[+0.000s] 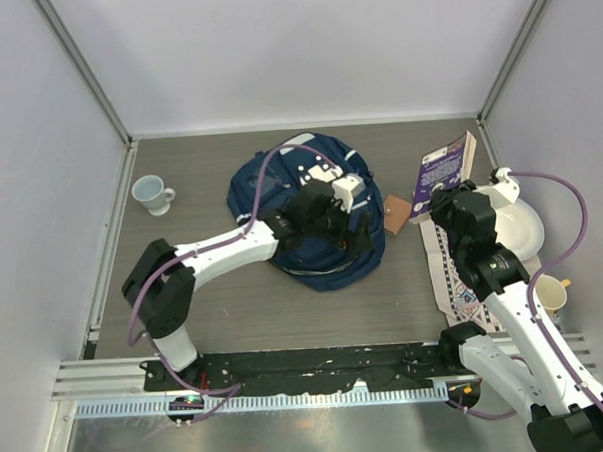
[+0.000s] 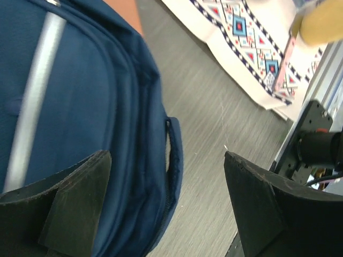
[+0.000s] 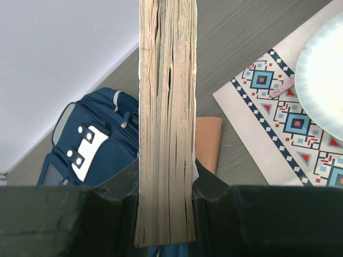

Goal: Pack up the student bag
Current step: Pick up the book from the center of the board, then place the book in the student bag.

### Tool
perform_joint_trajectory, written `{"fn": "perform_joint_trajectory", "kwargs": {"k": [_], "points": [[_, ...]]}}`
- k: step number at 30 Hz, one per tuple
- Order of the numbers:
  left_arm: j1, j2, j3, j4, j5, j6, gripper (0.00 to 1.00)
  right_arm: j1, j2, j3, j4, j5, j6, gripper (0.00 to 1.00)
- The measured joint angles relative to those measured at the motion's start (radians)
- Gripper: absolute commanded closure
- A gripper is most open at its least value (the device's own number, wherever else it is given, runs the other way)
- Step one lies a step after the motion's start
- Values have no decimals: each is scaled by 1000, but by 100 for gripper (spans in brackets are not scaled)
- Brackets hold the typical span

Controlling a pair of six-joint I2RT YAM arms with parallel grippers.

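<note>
**Student bag** (image 1: pixel 260 193): navy with pale stripes, lying flat at the middle of the grey worktop (image 1: pixel 235 314).

**Left arm** (image 1: pixel 223 251): I see it stretched low from its base toward the right, with the wrist bent down over the bag's near half.

**Right arm** (image 1: pixel 509 287): it rises from its base and leans forward, with the wrist above a patterned cloth (image 1: pixel 446 275).

**Left end effector** (image 2: pixel 167 171): released, jaws spread wide with nothing between them. In my wrist view one finger (image 2: pixel 69 198) hangs above the blue fabric and the other above bare worktop. The bag's seamed edge runs beneath the gap.

**Right end effector** (image 3: pixel 166 187): grasping a book (image 3: pixel 167 107), whose page edge faces my wrist camera. The bag lies to this end effector's left, well apart, its white patch with two buckle marks turned upward.

**White plate** (image 1: pixel 522 226): on the cloth, just right of the right end effector.

**Tan pouch** (image 1: pixel 397 214): between the bag and the book, just beside the bag.

**White cup** (image 1: pixel 152 192): well to the left of the left end effector.

**Yellow cup** (image 1: pixel 550 295): beside the right arm.
</note>
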Motion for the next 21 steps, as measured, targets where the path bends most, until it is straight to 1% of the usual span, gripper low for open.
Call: {"fn": "perform_joint_trajectory", "kwargs": {"k": [6, 9, 10, 11, 13, 14, 16, 17, 19, 20, 21], "points": [[-60, 121, 89, -92, 13, 48, 16, -5, 3, 0, -27, -11, -6, 99], [-63, 148, 109, -124, 10, 64, 21, -6, 9, 0, -33, -23, -5, 99], [-63, 154, 116, -134, 4, 66, 24, -7, 11, 0, -35, -27, -6, 99], [-63, 158, 122, -141, -1, 68, 32, -7, 12, 0, -35, -30, -6, 99], [-63, 163, 133, -156, -20, 68, 39, -10, 12, 0, -39, -39, -6, 99], [-63, 164, 136, -164, -31, 73, 49, -12, 12, 0, -39, -41, -6, 99], [-63, 164, 138, -176, -55, 75, 53, -15, 12, 0, -39, -48, -6, 99], [-63, 164, 139, -180, -67, 74, 63, -17, 12, 0, -39, -51, -6, 99], [-63, 164, 140, -192, -94, 79, 71, -20, 12, 0, -39, -59, -7, 99], [-63, 165, 142, -201, -104, 82, 80, -20, 12, 0, -39, -61, -7, 99], [-63, 167, 145, -206, -110, 84, 85, -21, 12, 0, -39, -64, -7, 99]]}}
